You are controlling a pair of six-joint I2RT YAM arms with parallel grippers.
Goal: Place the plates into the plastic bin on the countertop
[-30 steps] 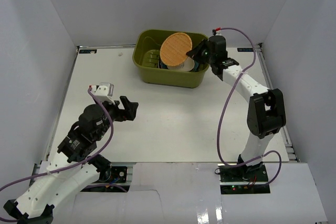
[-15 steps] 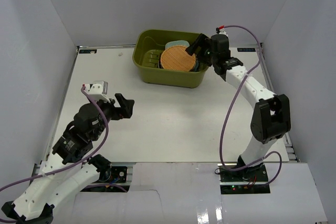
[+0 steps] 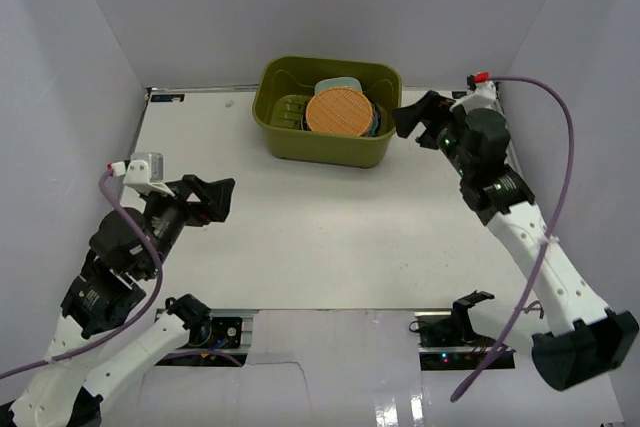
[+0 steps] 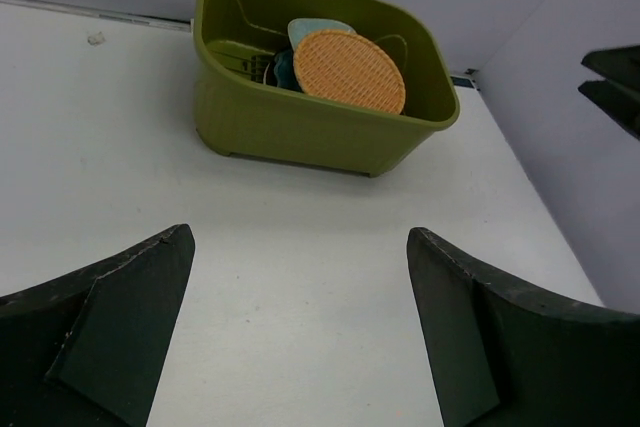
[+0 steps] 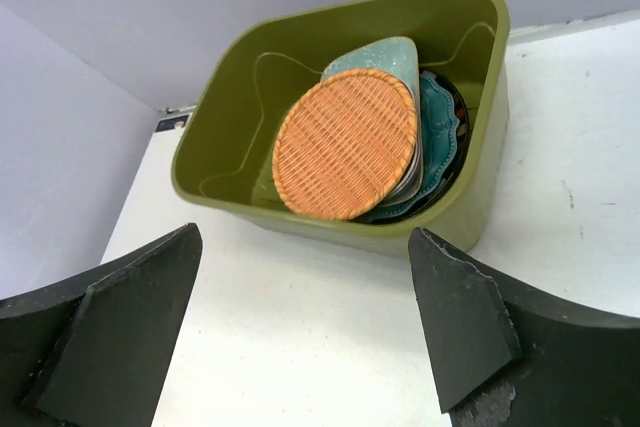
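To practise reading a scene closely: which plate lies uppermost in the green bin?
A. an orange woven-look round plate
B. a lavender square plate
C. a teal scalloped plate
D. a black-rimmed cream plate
A: the orange woven-look plate sits on top of the stack in the green bin, with the teal scalloped plate showing only at its edge underneath.

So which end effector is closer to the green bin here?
Right. The right end effector is just beside the bin's right end, open and empty. The left end effector is well back over the countertop, toward its near-left side.
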